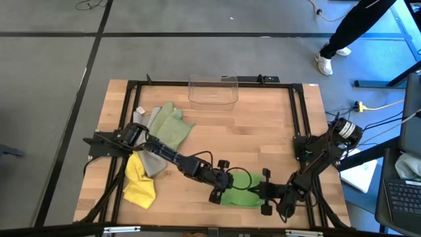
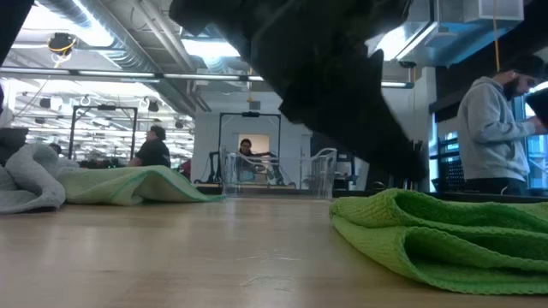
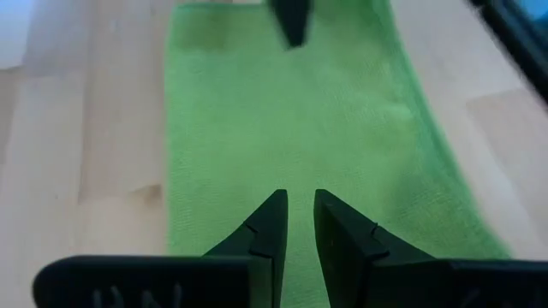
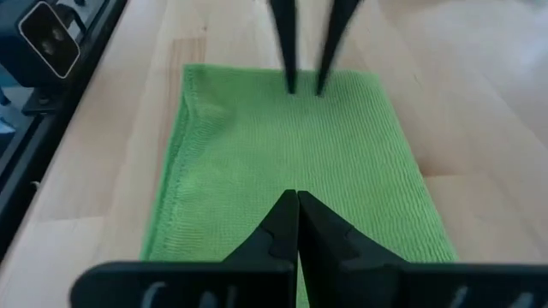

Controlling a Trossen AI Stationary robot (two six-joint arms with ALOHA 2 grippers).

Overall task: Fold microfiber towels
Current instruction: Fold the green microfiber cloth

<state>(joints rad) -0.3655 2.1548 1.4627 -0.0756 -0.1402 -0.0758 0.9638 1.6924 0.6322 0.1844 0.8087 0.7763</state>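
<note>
The bright green towel (image 1: pixel 242 193) lies folded in a near-square rectangle near the table's front edge; the low view shows its layers (image 2: pixel 445 235). My left gripper (image 3: pixel 300 205) is at the towel's left end, its fingers a narrow gap apart with nothing between them. My right gripper (image 4: pixel 297 201) is shut over the right end. Each shows in the other's wrist view, left gripper (image 4: pixel 306 85) and right gripper (image 3: pixel 291 34). The yellow towel (image 1: pixel 139 183), grey towel (image 1: pixel 153 162) and pale sage towel (image 1: pixel 172 128) lie crumpled at the left. My left gripper's fingertips stand at the green towel's left end (image 4: pixel 257 81), slanting down from the table's left; I cannot tell whether they touch it. My right gripper's shut fingers slant down over the towel's right end (image 4: pixel 257 214); whether they touch the cloth cannot be told.
A clear plastic bin (image 1: pixel 212 90) stands at the middle of the far edge. A black frame (image 1: pixel 299 125) runs along the table's sides. Bare wood (image 1: pixel 243 138) lies between the bin and the green towel. People show in the room beyond the table.
</note>
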